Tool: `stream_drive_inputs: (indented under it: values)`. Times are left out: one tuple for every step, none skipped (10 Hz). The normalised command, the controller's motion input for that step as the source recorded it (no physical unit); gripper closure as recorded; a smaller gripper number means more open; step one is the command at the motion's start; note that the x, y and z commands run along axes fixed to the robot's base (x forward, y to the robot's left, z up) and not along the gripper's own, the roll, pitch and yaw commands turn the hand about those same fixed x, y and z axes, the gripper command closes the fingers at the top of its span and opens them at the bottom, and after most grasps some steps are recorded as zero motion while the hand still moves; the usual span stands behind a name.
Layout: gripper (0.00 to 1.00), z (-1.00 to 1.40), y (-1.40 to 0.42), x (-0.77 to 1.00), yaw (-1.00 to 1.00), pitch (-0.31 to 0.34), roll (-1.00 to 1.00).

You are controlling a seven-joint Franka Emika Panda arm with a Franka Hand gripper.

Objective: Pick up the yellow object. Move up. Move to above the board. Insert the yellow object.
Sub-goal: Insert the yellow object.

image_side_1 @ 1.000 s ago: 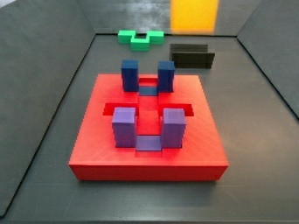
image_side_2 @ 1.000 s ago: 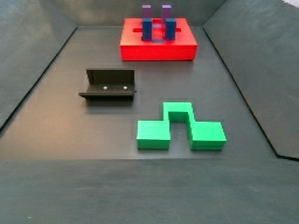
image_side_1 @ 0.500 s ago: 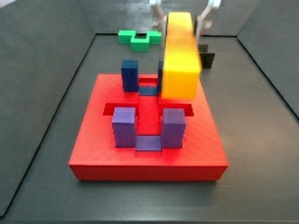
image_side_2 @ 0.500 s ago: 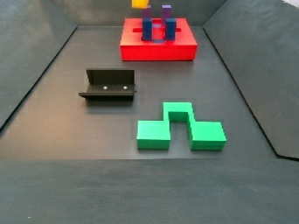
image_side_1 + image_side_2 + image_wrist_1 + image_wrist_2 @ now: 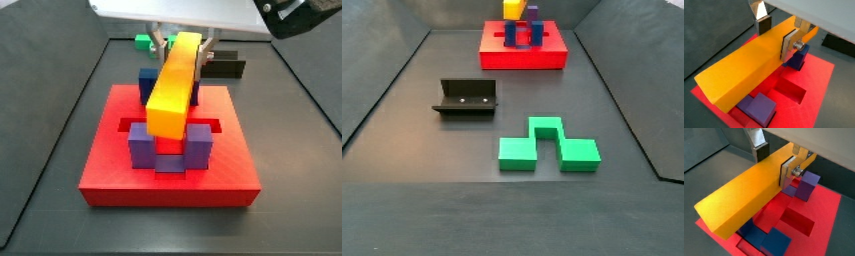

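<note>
My gripper (image 5: 178, 45) is shut on the yellow object (image 5: 174, 85), a long yellow-orange bar, and holds it lengthwise over the board (image 5: 100, 170), a red slab. In both wrist views the silver fingers (image 5: 789, 44) (image 5: 786, 170) clamp the bar's sides (image 5: 747, 70) (image 5: 744, 198). The bar lies in line with the gap between the blue-purple posts (image 5: 140, 145). Its near end sits over the near pair. I cannot tell whether it touches them. In a side view only the bar's end (image 5: 515, 9) shows above the board (image 5: 523, 58).
The black fixture (image 5: 466, 98) stands on the grey floor in front of the board, and shows in a side view (image 5: 227, 68) behind it. A green notched block (image 5: 547, 148) lies on the floor. Grey walls ring the floor.
The gripper has come down with the yellow bar and shifted left. The bar now lines up with the gap between the posts instead of hanging high to the right.
</note>
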Motion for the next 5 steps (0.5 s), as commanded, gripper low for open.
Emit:
stream_drive_inputs:
  values:
    - [1.00,0.00,-0.18,0.05,0.29,-0.011,0.01]
    - [1.00,0.00,-0.11,0.11,0.32,0.000,0.00]
    - [1.00,-0.02,-0.05,0.15,0.38,0.000,0.00]
    - [1.00,-0.05,-0.01,0.12,0.39,0.000,0.00]
    - [1.00,-0.12,-0.01,0.04,0.33,0.000,0.01]
